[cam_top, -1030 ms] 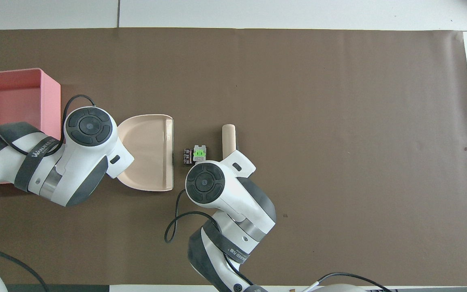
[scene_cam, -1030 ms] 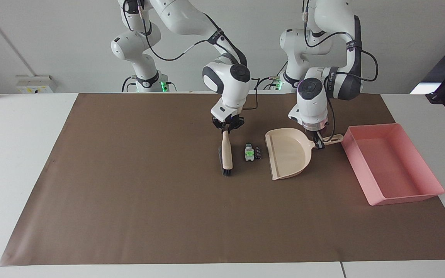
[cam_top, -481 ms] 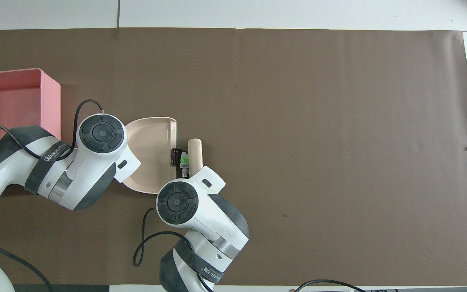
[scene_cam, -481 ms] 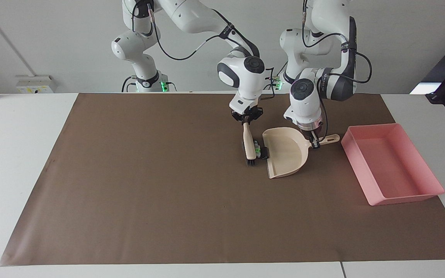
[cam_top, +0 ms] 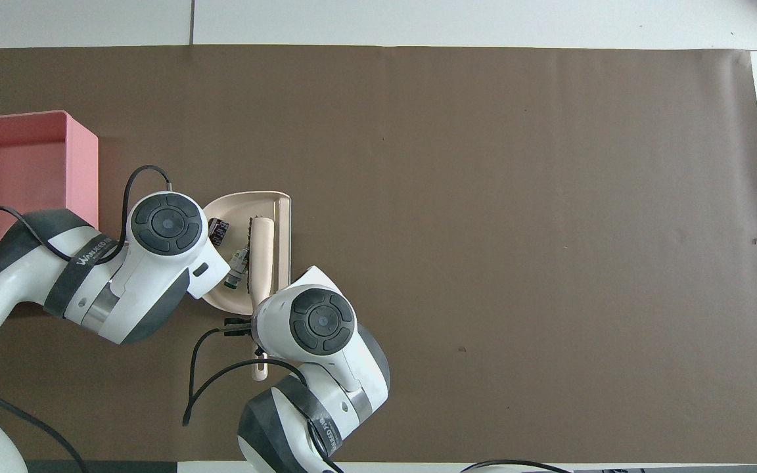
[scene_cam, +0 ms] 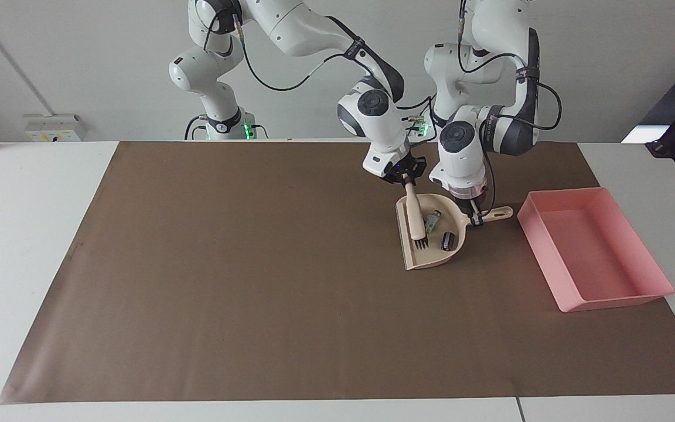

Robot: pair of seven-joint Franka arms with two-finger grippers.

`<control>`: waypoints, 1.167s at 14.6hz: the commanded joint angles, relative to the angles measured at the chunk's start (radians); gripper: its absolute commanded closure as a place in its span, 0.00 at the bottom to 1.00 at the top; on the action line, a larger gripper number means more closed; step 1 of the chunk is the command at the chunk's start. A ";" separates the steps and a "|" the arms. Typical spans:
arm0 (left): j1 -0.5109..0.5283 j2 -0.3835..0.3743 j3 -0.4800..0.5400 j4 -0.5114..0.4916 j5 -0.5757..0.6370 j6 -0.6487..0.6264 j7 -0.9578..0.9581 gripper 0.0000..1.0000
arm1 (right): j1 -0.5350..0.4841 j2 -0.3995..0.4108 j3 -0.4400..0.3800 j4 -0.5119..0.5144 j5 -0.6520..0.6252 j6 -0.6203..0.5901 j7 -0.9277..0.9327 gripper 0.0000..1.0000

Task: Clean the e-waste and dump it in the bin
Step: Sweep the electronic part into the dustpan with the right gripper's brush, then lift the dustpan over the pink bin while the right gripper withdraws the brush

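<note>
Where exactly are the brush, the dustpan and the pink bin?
brush [scene_cam: 414, 218], facing view, on its beige handle.
dustpan [scene_cam: 425, 261], facing view, on its bare floor near the open edge.
pink bin [scene_cam: 595, 252], facing view, on its bare floor.

Dustpan [scene_cam: 431, 258]: set on the mat [scene_cam: 255, 281], beside the bin [scene_cam: 595, 293], toward the right arm's end. E-waste [scene_cam: 432, 221] and brush [scene_cam: 415, 218] head are contained in it.

Matt brown paper sheet [scene_cam: 255, 281] covers the smooth white table [scene_cam: 27, 234]; pink bin [scene_cam: 654, 281] and beige dustpan [scene_cam: 431, 258] look smooth plastic
</note>
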 commanded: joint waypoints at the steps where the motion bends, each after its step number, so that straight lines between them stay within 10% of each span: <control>1: 0.040 -0.028 -0.004 -0.071 -0.001 0.114 -0.013 1.00 | -0.013 -0.005 0.007 0.022 0.027 -0.017 -0.009 1.00; 8: 0.103 -0.031 0.001 -0.001 -0.188 0.107 0.189 1.00 | -0.180 -0.333 -0.018 -0.080 -0.087 -0.358 0.042 1.00; 17: 0.314 -0.038 0.008 0.318 -0.274 -0.229 0.389 1.00 | -0.672 -0.377 -0.015 -0.097 -0.341 -0.676 -0.255 1.00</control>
